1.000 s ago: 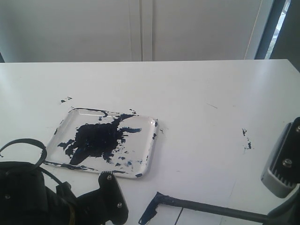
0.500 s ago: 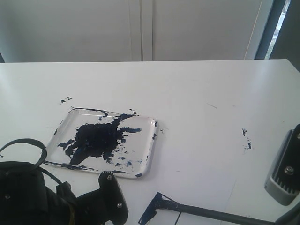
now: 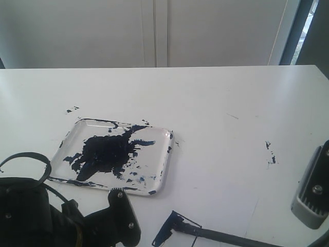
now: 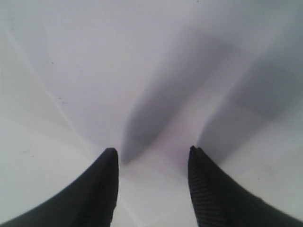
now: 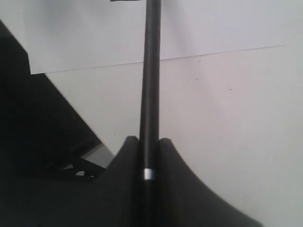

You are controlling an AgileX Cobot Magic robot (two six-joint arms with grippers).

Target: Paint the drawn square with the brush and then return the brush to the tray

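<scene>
The tray (image 3: pixel 115 157), clear plastic with a big dark blue blotch, lies left of centre on the white table. The brush (image 3: pixel 221 235) lies low along the front edge, with its blue-black tip (image 3: pixel 162 236) pointing left, on the drawn square (image 3: pixel 191 232). The square's left part, painted dark blue, and thin black lines show at the frame's bottom. My right gripper (image 5: pixel 150 142) is shut on the black handle of the brush (image 5: pixel 151 71), near a silver band. In the exterior view only its grey housing (image 3: pixel 312 195) shows. My left gripper (image 4: pixel 151 153) hangs open over bare white surface, holding nothing.
A white paper sheet (image 3: pixel 241 216) carries the square; its edge (image 5: pixel 213 51) crosses the right wrist view. Small blue specks (image 3: pixel 270 153) mark the table to the right. The left arm's black body and cable (image 3: pixel 31 206) fill the front left corner.
The brush handle has dropped lower towards the front edge and the right arm's housing has moved down and right, while the tip stays on the square. The left arm is still.
</scene>
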